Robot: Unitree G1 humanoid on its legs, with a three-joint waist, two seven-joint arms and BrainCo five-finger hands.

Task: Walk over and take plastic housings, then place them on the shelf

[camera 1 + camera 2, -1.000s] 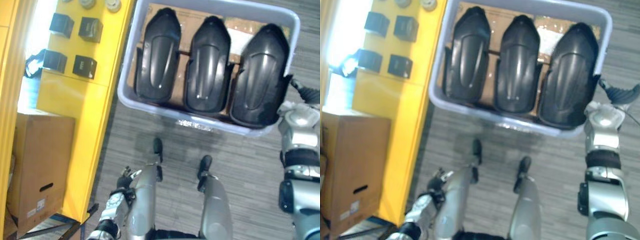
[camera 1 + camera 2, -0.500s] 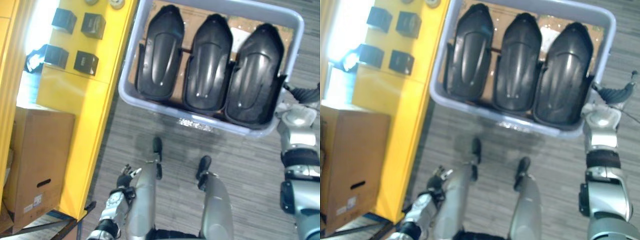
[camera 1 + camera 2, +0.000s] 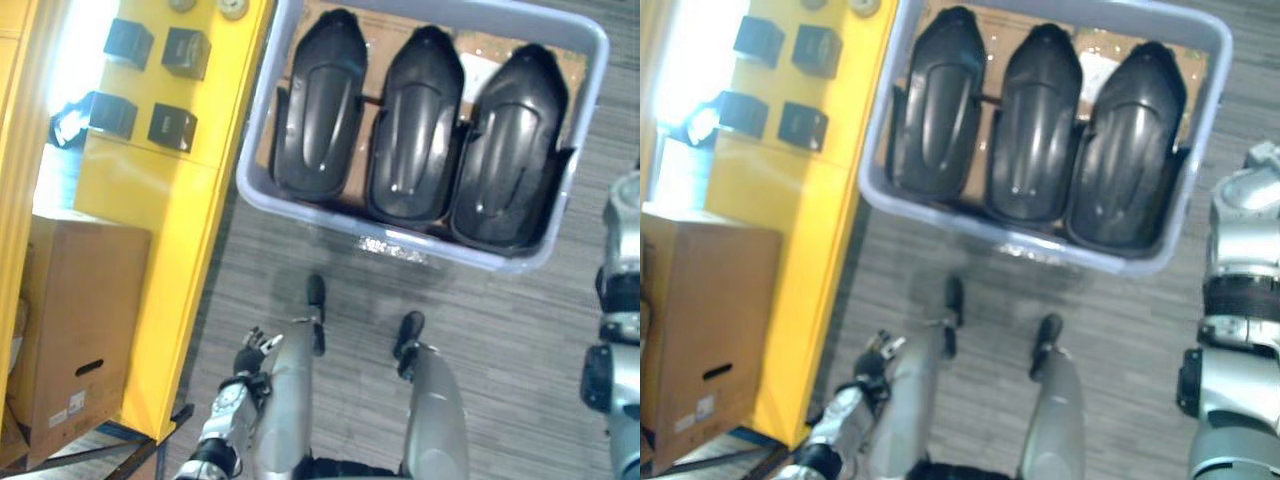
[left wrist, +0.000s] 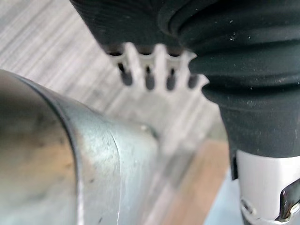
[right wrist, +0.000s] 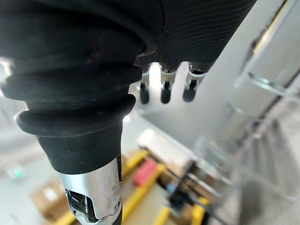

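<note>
Left eye view: a grey bin (image 3: 258, 150) stands ahead, just right of a yellow shelf (image 3: 150, 210).
Housings: three black housings (image 3: 415, 120) lie in the bin side by side, close together, on a cardboard liner (image 3: 372, 40).
Axis: each runs lengthwise away from the robot, with its narrow rounded end far and its wide end by the near wall.
Writing: a white label (image 3: 478, 72) on the liner, a sticker (image 3: 392, 245) on the bin's near wall and one on the carton (image 3: 80, 330) by the shelf; none is readable.
Shelf: four small black boxes (image 3: 183, 52) sit on its yellow surface.
Left hand (image 3: 248, 356): low, well short of the bin, fingers relaxed and apart, holding nothing.
Right hand (image 5: 165, 92): fingers spread open, nothing in them.
</note>
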